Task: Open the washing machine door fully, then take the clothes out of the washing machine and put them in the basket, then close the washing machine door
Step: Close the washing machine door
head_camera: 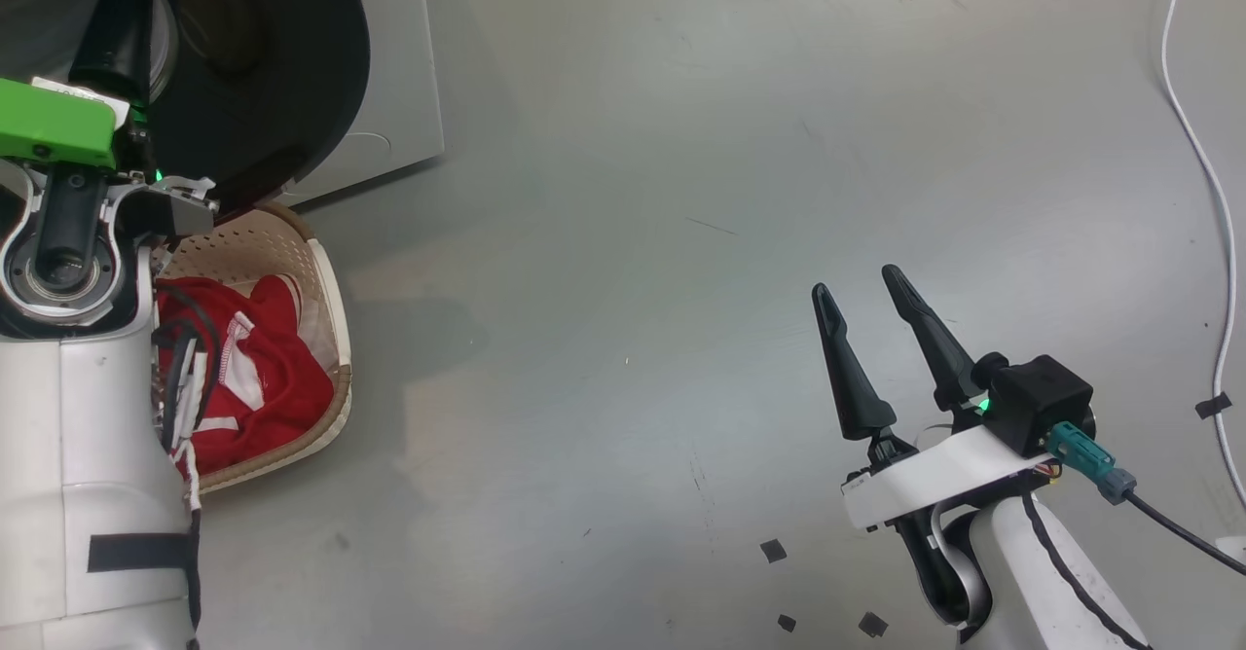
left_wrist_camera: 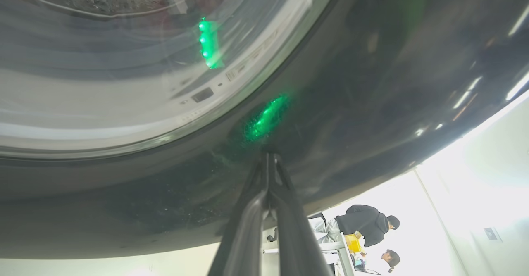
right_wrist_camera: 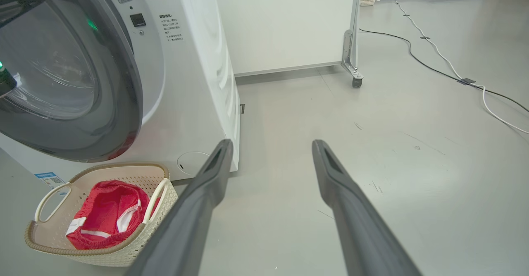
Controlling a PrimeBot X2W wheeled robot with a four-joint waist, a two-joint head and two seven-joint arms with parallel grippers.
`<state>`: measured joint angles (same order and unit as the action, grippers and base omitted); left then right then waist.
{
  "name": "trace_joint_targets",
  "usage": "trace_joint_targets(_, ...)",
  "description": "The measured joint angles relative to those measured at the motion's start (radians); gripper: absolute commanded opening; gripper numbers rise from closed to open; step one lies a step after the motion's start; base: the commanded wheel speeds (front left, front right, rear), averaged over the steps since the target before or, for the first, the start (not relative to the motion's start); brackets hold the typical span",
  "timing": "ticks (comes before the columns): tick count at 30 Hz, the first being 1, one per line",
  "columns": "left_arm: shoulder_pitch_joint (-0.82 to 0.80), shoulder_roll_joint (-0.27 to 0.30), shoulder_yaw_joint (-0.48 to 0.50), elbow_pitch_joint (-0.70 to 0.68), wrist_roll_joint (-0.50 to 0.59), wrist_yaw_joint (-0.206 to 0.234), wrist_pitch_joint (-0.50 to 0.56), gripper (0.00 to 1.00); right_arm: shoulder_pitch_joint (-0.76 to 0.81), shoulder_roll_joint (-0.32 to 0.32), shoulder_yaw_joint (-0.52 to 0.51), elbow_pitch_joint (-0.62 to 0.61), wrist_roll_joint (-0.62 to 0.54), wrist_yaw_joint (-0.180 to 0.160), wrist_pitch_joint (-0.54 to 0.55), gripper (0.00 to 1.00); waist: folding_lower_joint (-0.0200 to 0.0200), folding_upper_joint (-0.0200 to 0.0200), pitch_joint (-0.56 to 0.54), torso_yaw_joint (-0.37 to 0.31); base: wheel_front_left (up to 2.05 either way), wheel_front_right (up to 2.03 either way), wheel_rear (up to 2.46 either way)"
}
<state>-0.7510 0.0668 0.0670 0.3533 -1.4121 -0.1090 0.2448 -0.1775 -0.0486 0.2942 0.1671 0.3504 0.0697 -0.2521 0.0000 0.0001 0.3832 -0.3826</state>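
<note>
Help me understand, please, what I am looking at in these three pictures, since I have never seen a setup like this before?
This is a wheeled robot with two arms, each ending in a gripper with two long dark fingers. One picture looks down from its head; the other two come from cameras on its wrists. The right gripper hangs open over the grey floor, holding nothing. The left gripper is shut, its tips at the glossy black washing machine door, seemingly pushing it closed. In the right wrist view, the white washing machine stands with its door open. In front of it, on the floor, sits the cream basket, with the red and white clothes inside.
</note>
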Motion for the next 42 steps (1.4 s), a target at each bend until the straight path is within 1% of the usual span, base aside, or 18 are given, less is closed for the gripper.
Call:
trace_joint_targets(5,-0.011,-0.005,-0.007,0.030,0.000,-0.003,-0.009,0.00,0.000,0.001,-0.011,0.000,0.000,0.000,0.000,1.00,0.0000,0.0000,-0.001,0.004,0.00,0.00,0.00)
trace_joint_targets(11,-0.011,-0.018,-0.030,0.043,-0.007,-0.011,-0.004,0.00,0.000,0.001,-0.032,-0.001,0.000,-0.001,0.000,1.00,0.0000,0.0000,-0.007,0.028,0.00,0.00,0.00)
trace_joint_targets(16,0.002,-0.021,-0.030,0.045,-0.049,-0.011,-0.003,0.00,0.000,0.001,-0.044,-0.002,-0.002,-0.001,0.000,1.00,0.0000,0.0000,-0.015,0.058,0.00,0.00,0.00)
trace_joint_targets(21,0.053,-0.023,-0.031,-0.006,-0.069,-0.011,0.000,0.00,0.001,0.001,-0.054,-0.003,-0.013,-0.001,0.000,1.00,0.0000,0.0000,-0.024,0.096,0.00,0.00,0.00)
trace_joint_targets(24,0.089,-0.026,-0.027,-0.044,-0.104,-0.011,0.000,0.00,0.001,-0.003,-0.059,-0.002,-0.021,-0.001,0.000,1.00,0.0000,0.0000,-0.033,0.120,0.00,0.00,0.00)
trace_joint_targets(31,0.218,-0.031,-0.023,-0.105,-0.151,-0.011,0.000,0.00,0.006,-0.018,-0.070,0.010,-0.036,-0.001,0.000,1.00,0.0000,0.0000,-0.062,0.175,0.00,0.00,0.00)
trace_joint_targets(32,0.238,-0.031,-0.022,-0.111,-0.165,-0.011,0.000,0.10,0.008,-0.018,-0.071,0.013,-0.037,-0.001,0.000,1.00,0.0000,0.0000,-0.068,0.182,0.00,0.00,0.00)
trace_joint_targets(33,0.260,-0.032,-0.022,-0.118,-0.175,-0.011,0.001,0.23,0.013,-0.018,-0.072,0.015,-0.038,-0.001,0.000,1.00,0.0000,0.0000,-0.075,0.189,0.00,0.00,0.00)
trace_joint_targets(35,0.299,-0.034,-0.023,-0.134,-0.181,-0.011,0.000,0.38,0.028,-0.021,-0.077,0.019,-0.038,-0.001,0.000,1.00,0.0000,0.0000,-0.087,0.203,0.00,0.00,0.00)
trace_joint_targets(36,0.319,-0.034,-0.023,-0.144,-0.184,-0.011,0.000,0.51,0.033,-0.023,-0.078,0.021,-0.040,-0.001,0.000,1.00,0.0000,0.0000,-0.093,0.210,0.00,0.00,0.00)
trace_joint_targets(37,0.338,-0.034,-0.023,-0.151,-0.192,-0.011,0.000,0.82,0.036,-0.024,-0.078,0.024,-0.044,-0.001,0.000,1.00,0.0000,0.0000,-0.099,0.217,0.00,0.00,0.00)
trace_joint_targets(38,0.359,-0.034,-0.024,-0.159,-0.195,-0.011,0.000,0.98,0.040,-0.024,-0.078,0.025,-0.045,-0.001,0.000,1.00,0.0000,0.0000,-0.106,0.223,0.00,0.00,0.00)
trace_joint_targets(39,0.381,-0.034,-0.026,-0.168,-0.197,-0.011,0.000,1.00,0.044,-0.024,-0.078,0.025,-0.045,-0.001,0.000,1.00,0.0000,0.0000,-0.112,0.229,0.00,0.00,0.00)
trace_joint_targets(42,0.438,-0.035,-0.028,-0.178,-0.211,-0.011,-0.009,1.00,0.046,-0.026,-0.082,0.029,-0.046,-0.001,0.000,1.00,0.0000,0.0000,-0.130,0.247,0.00,0.00,0.00)
